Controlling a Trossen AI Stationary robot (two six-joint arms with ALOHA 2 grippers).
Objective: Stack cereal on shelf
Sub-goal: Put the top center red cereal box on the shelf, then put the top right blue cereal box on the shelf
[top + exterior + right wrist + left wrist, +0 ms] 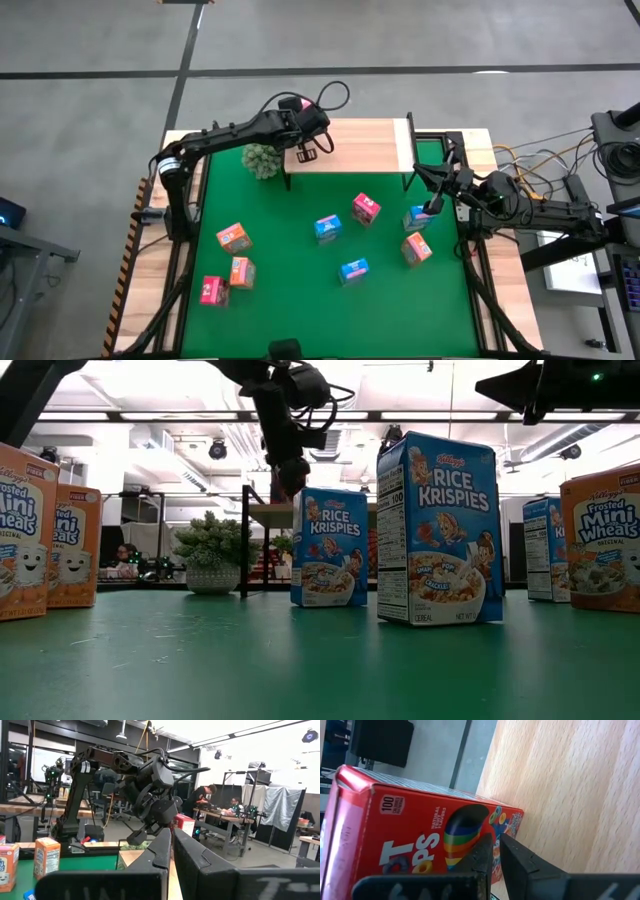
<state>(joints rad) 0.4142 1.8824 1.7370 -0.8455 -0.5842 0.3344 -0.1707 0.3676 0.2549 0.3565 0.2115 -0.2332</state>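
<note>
eight boxes (327,228) (mat (300,290)), one shelved.

hidden — shelf (272,515) mostly behind cereal box (329,547) | cut off — red box (415,842) at frame edge

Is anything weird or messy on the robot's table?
Nothing is spilled or broken. The oddest thing is a green spiky plant ball sitting among cereal boxes, right by the shelf. The boxes on the green mat are scattered and turned every which way.
</note>
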